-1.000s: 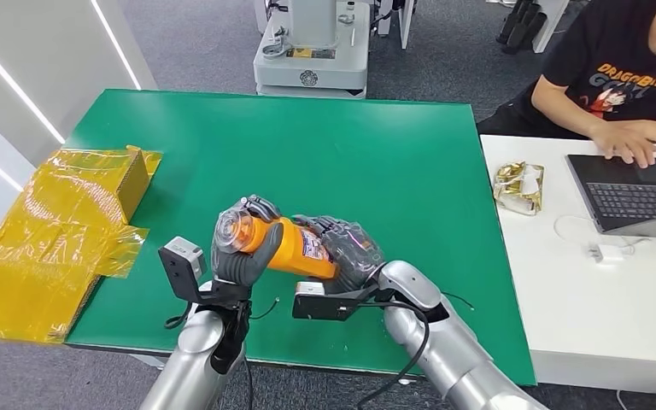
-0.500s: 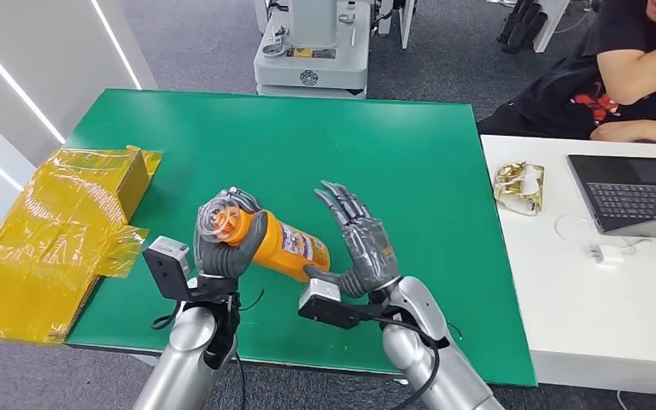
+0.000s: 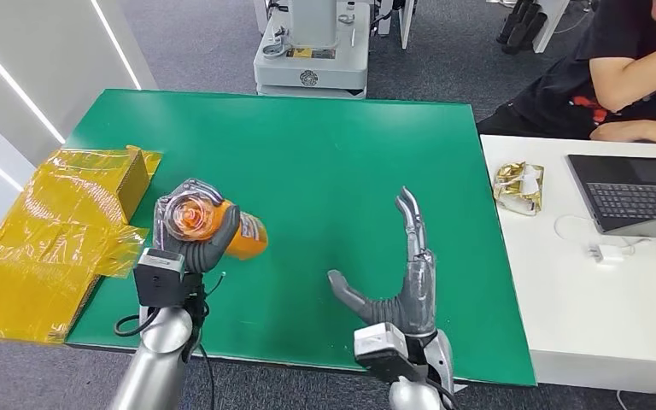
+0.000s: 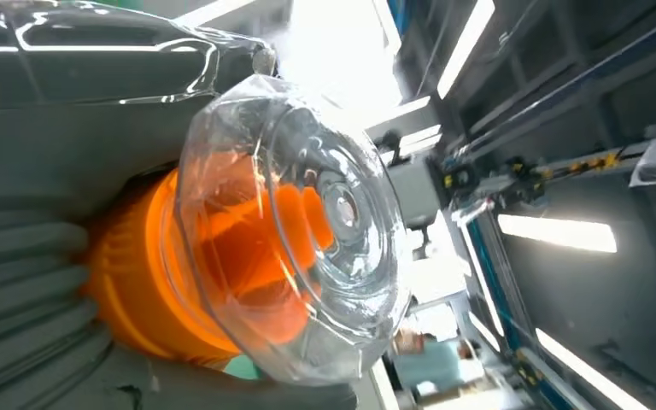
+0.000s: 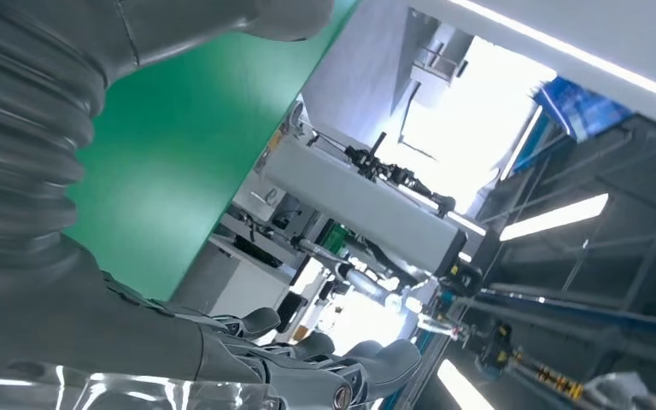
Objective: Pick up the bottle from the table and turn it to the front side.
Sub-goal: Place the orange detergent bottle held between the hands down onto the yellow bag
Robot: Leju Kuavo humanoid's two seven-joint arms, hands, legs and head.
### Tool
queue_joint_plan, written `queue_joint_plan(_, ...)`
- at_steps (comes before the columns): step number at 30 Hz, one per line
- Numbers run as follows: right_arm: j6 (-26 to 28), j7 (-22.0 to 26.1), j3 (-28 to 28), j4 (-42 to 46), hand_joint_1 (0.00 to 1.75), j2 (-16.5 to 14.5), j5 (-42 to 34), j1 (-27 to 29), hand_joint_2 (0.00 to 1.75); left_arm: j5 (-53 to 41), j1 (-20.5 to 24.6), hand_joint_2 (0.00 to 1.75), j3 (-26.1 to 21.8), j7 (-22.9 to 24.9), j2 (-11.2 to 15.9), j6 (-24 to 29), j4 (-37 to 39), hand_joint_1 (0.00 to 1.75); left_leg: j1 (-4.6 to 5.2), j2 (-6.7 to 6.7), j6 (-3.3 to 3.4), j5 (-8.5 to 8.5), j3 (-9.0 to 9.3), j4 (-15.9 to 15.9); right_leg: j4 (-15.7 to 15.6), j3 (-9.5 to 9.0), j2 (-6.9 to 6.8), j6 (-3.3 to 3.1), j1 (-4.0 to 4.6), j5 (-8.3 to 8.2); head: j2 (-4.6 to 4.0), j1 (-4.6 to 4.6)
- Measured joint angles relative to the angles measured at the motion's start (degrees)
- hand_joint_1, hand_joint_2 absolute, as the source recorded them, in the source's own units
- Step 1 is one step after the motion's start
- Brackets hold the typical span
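Holding the orange bottle (image 3: 222, 229) above the green tabletop (image 3: 325, 154), the left robot hand (image 3: 190, 241) points its clear cap toward the robot, maybe tipped. The right robot hand (image 3: 401, 286) is open, well apart.

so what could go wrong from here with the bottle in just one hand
1. The left hand alone grips the orange bottle near its clear cap, with the body sticking out unsupported; it might tilt or slip onto the green table.
2. The right hand is open and apart from the bottle, so it likely cannot catch a slip.
3. The yellow wrapped box sits close beside the left hand; a swing could knock it.
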State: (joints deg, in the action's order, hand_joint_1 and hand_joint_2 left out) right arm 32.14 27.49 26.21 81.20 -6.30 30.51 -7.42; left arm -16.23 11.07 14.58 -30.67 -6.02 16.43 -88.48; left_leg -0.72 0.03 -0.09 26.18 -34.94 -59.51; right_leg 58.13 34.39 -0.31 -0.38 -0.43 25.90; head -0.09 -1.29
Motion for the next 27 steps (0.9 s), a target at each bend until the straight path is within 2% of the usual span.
queue_joint_plan(3,0.36,0.2,0.0,2.62,0.0,-0.23,-0.63,2.07,1.75,-5.22,1.0,1.75,-0.69,0.02,2.13,3.03,-0.43,1.75,-0.01,0.0,0.0,0.0,0.01,0.02,0.0,0.01,0.0,-0.02,0.01,0.01,0.0,0.0)
queue_joint_plan(8,-0.56,0.23,-0.02,5.5,0.0,-0.61,-1.43,4.08,1.75,-15.76,2.6,1.75,-0.75,1.41,7.22,7.77,-0.47,1.75,-0.02,0.03,-0.03,-0.02,0.03,0.03,0.02,0.0,0.04,-0.03,0.02,0.01,0.0,0.01)
queue_joint_plan(15,-2.02,0.88,-0.44,7.03,0.0,-0.87,-2.15,5.35,1.75,-27.06,2.98,1.75,-0.74,5.58,14.79,10.72,-0.44,1.75,-0.03,0.04,-0.04,-0.03,0.03,0.04,0.03,0.03,0.05,-0.04,0.02,0.01,0.0,0.02)
queue_joint_plan(23,-2.74,1.71,-0.94,7.31,0.0,-1.11,-3.06,5.63,1.75,-40.62,4.35,1.75,-0.44,10.84,21.69,8.08,2.72,1.75,-0.03,0.08,-0.04,-0.03,0.03,0.04,0.03,0.06,0.11,-0.05,0.02,0.01,0.0,0.01)
queue_joint_plan(27,-3.15,2.17,-0.96,7.5,0.0,-1.3,-3.29,5.6,1.75,-52.77,5.17,1.75,0.39,16.24,24.54,7.44,7.65,1.75,-0.04,0.15,-0.05,-0.04,0.03,0.04,0.04,0.07,0.19,-0.08,0.03,-0.01,0.0,0.02)
